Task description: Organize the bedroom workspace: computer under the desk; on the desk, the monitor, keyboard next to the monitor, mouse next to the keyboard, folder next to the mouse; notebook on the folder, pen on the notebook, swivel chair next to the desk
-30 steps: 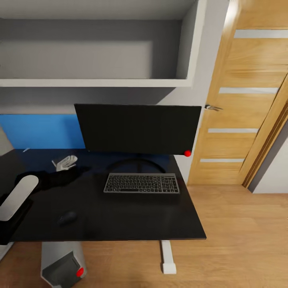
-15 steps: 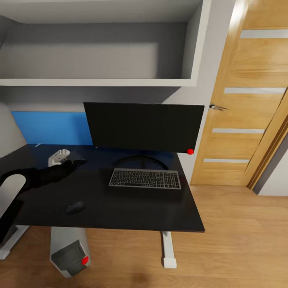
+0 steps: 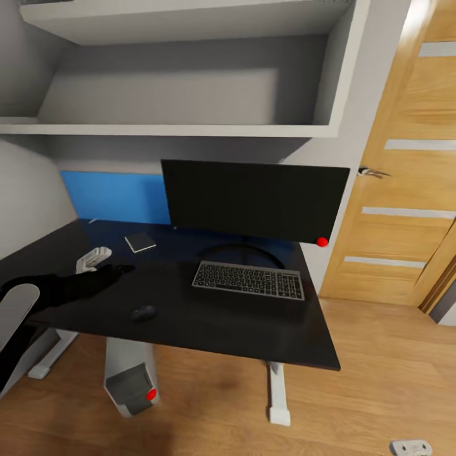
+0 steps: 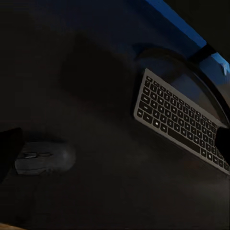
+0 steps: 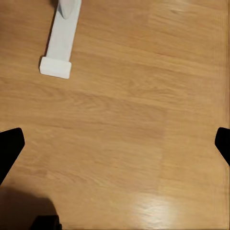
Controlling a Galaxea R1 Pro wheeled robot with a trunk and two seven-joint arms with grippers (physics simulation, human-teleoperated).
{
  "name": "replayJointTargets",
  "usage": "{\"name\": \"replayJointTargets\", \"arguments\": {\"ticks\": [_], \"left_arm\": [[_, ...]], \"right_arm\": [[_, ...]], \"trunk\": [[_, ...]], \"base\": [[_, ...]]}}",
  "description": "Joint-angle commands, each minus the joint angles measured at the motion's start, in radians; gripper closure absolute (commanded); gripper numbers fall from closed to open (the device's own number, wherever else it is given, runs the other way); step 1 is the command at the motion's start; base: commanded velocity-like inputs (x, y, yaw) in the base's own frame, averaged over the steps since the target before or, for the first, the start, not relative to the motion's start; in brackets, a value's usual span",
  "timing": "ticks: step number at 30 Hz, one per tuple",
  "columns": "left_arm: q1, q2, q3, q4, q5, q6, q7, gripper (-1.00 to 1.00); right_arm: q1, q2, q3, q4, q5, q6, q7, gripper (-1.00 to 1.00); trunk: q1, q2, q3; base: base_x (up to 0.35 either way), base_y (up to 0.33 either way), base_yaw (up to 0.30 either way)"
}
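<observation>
In the head view the desk (image 3: 209,316) runs across the middle of the frame, its black top dark enough that the mouse (image 3: 143,312) left of centre barely stands out from it. The monitor (image 3: 253,199) stands at the back with its arc stand partly hidden behind the keyboard (image 3: 248,280), which lies just in front of it. A small notebook (image 3: 140,242) lies upper left on the desk top, before the blue back panel. The computer (image 3: 132,380) stands on the floor under the desk, its upper part cut off by the desk edge. The left arm reaches in from the lower left over the desk; the left gripper (image 3: 117,271) shows white against the black top, and its fingertips are spread wide. In the left wrist view the mouse (image 4: 44,157) and keyboard (image 4: 182,118) lie well apart. The right gripper (image 5: 115,146) has its fingertips (image 5: 9,148) spread wide at the frame edges, empty, over the wood floor (image 5: 134,120) near a white desk foot (image 5: 60,45).
</observation>
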Motion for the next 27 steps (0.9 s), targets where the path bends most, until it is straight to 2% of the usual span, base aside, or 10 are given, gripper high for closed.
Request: {"name": "replayJointTargets", "arguments": {"ticks": [1, 12, 20, 23, 27], "left_arm": [[-0.001, 0.000, -0.002, -0.001, 0.010, 0.000, 0.011, -1.00], [-0.001, -0.002, -0.002, -0.004, 0.010, -0.001, 0.014, -1.00], [0.022, -0.006, -0.001, -0.008, 0.011, -0.006, 0.014, -1.00], [0.033, -0.055, 0.000, -0.009, 0.009, -0.014, 0.016, -1.00], [0.051, -0.082, 0.001, -0.009, 0.000, -0.028, 0.021, -1.00]], "right_arm": [[0.000, -0.001, -0.001, -0.006, -0.010, 0.009, -0.008, -1.00], [0.000, 0.004, -0.019, -0.024, -0.009, 0.035, -0.009, -1.00], [-0.001, 0.005, -0.021, -0.024, -0.010, 0.036, -0.009, -1.00], [-0.002, 0.005, -0.024, -0.024, -0.010, 0.036, -0.009, -1.00], [-0.002, 0.005, -0.026, -0.025, -0.011, 0.036, -0.009, -1.00]], "trunk": [[0.000, -0.001, -0.001], [0.000, -0.001, -0.001], [0.000, -0.001, 0.002], [-0.004, 0.006, 0.007], [-0.020, 0.034, 0.021]], "base": [[-0.247, -0.178, 0.147], [-0.265, -0.181, 0.217], [-0.055, -0.030, 0.269], [-0.009, -0.005, 0.257], [-0.003, -0.001, 0.235]]}}
